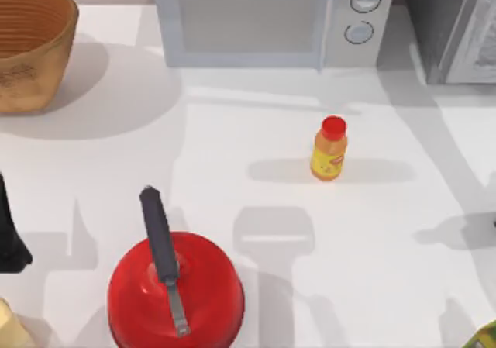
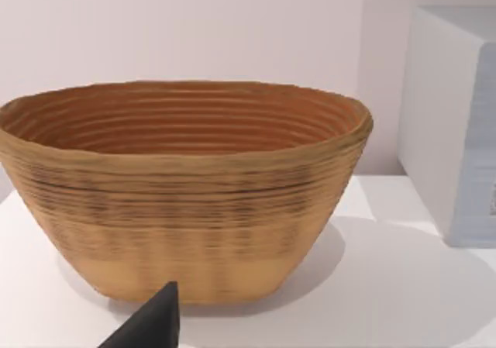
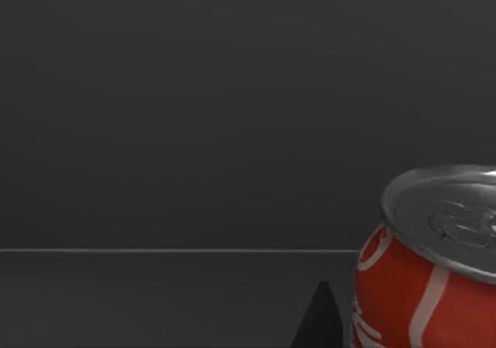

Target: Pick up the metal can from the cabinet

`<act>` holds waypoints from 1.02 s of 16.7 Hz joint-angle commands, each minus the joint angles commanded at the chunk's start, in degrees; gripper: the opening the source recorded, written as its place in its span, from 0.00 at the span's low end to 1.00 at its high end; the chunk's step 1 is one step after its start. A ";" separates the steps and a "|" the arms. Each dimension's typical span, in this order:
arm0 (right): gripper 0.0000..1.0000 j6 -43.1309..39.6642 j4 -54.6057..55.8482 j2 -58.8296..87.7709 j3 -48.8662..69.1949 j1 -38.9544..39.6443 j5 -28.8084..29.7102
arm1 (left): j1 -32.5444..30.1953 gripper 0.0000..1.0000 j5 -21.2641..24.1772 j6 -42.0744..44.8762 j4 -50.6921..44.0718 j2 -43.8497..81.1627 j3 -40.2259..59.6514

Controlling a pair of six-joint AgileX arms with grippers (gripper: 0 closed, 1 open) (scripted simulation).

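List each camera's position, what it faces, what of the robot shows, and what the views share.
Top: above the table, looking down on microwave, bottle, red pot; left arm at the left edge.
Left wrist: faces the basket; a dark fingertip shows.
Right wrist: a dark interior, red can close; a fingertip shows.
Shared: basket, top and left wrist.

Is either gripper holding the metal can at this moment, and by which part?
Cannot be told. In the right wrist view the red can sits close beside a dark fingertip, but no grip shows.
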 joint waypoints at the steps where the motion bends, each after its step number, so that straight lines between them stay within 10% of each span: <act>1: 0.10 0.00 0.00 0.00 0.00 0.00 0.00 | 0.00 1.00 0.00 0.00 0.00 0.00 0.00; 17: 0.00 -0.04 -8.95 -9.51 -0.63 7.36 7.46 | 0.00 1.00 0.00 0.00 0.00 0.00 0.00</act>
